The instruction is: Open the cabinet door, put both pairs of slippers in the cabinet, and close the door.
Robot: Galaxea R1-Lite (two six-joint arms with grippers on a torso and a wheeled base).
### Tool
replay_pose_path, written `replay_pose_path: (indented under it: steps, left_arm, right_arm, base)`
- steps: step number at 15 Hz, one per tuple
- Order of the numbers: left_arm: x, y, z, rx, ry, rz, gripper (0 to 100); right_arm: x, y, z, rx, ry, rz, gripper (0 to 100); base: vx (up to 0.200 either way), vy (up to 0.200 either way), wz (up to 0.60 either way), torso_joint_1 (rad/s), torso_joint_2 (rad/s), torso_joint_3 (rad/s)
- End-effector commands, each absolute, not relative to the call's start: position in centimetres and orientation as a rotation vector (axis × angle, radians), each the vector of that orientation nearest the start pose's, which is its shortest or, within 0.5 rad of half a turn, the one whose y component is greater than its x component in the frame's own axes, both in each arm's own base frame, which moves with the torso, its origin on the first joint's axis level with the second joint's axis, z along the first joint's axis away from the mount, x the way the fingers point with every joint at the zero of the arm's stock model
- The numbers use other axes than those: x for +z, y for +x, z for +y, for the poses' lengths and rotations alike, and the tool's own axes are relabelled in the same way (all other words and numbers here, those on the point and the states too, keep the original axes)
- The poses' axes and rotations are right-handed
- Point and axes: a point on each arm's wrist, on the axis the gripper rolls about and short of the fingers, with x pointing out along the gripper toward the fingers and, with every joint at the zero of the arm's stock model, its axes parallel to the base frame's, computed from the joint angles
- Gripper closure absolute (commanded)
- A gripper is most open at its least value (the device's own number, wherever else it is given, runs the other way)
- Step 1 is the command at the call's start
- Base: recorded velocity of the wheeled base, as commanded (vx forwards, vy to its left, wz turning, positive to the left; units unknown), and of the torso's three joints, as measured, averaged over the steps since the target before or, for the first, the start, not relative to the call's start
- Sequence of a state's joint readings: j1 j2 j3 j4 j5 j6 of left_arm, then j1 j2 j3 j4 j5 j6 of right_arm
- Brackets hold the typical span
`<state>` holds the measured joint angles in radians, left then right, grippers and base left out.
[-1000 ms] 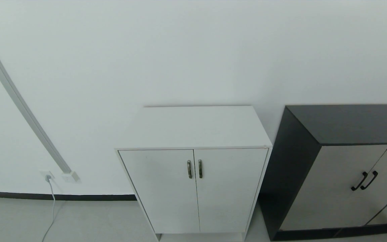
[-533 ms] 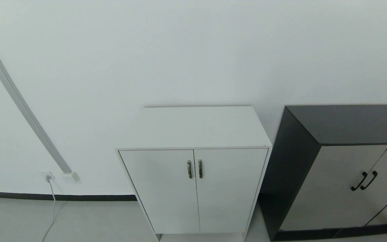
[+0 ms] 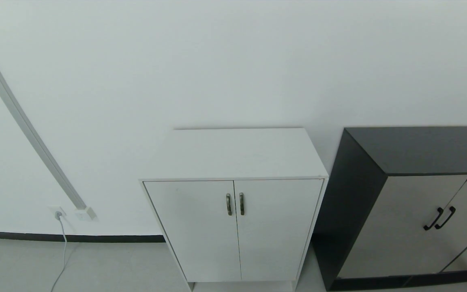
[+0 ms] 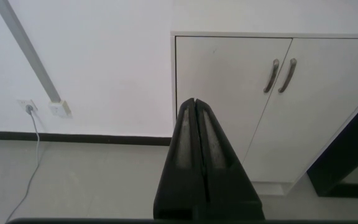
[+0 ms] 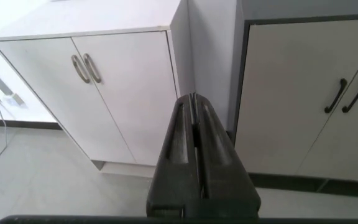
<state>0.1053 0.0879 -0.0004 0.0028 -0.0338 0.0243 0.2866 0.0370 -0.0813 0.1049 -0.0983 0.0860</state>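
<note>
Cabinet, shut, against white wall, dark cabinet just beside

You have a pale grey floor ahead of you, running up to a white wall, where a black skirting strip marks the join. Standing directly on the floor is the white cabinet, backed against the wall. Its two doors are shut and their handles sit side by side at the middle seam. Just beside it, on the robot's right, a dark cabinet with grey doors also stands on the floor, shut as well. On the robot's left, a thin grey cable drops from the wall and trails across the floor.
</note>
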Motion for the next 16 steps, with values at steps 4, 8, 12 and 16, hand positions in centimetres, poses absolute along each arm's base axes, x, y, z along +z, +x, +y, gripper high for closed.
replay_pose_path:
  steps: [4,8,12,16]
  left_arm:
    - [7.69,-1.59,-0.24,0.071,0.018,0.093,100]
    - [7.69,-1.59,-0.24,0.071,0.018,0.093,100]
    - [7.69,-1.59,-0.24,0.071,0.018,0.093,100]
    - [7.71,-1.59,-0.24,0.071,0.018,0.091,100]
  right_arm:
    - [8.52,-2.52,-0.99,0.2,0.035,0.053,100]
    - [8.5,-2.32,-0.79,0.252,-0.03,0.066,100]
    - [8.48,-2.23,-0.59,0.33,0.023,0.088,100]
    - [8.15,-1.76,-0.41,0.322,0.03,0.084,100]
  base:
    - [0.0,0.0,0.0,0.0,0.0,0.0]
    - [0.0,0.0,0.0,0.0,0.0,0.0]
    - [0.0,0.0,0.0,0.0,0.0,0.0]
    - [0.0,0.0,0.0,0.0,0.0,0.0]
